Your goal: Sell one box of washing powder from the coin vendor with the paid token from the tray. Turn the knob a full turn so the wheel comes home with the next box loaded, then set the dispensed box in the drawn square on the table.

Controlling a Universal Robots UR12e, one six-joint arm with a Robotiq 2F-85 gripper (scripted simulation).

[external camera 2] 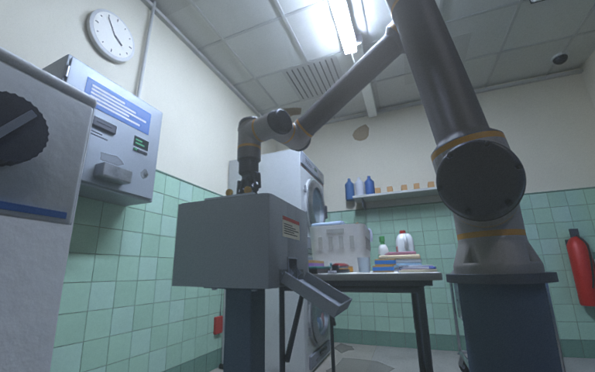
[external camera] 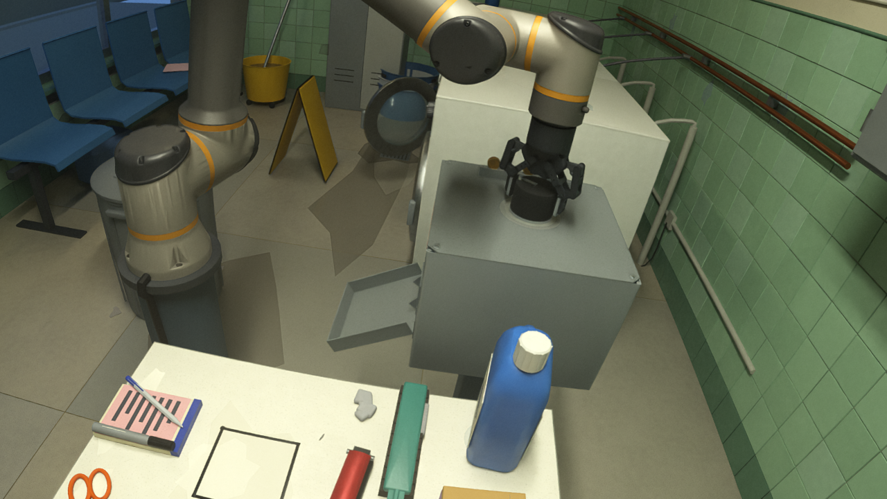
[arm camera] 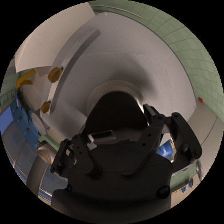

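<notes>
The black knob (external camera: 533, 200) stands on a pale round collar on top of the grey coin vendor (external camera: 515, 273), toward its rear right. My gripper (external camera: 541, 186) hangs straight down around the knob with its fingers closed on it. Two brass tokens (arm camera: 55, 74) (arm camera: 45, 106) sit on the narrow tray along the vendor's far edge. The vendor's chute (external camera: 372, 307) slopes out toward my base and holds no box. The drawn square (external camera: 247, 464) on the white table is unoccupied.
The washing machine (external camera: 558, 124) rises right behind the vendor. On the table stand a blue detergent bottle (external camera: 510, 400), a green case (external camera: 406, 437), a red cylinder (external camera: 352, 475), a notebook with pens (external camera: 149, 417) and orange scissors (external camera: 90, 484).
</notes>
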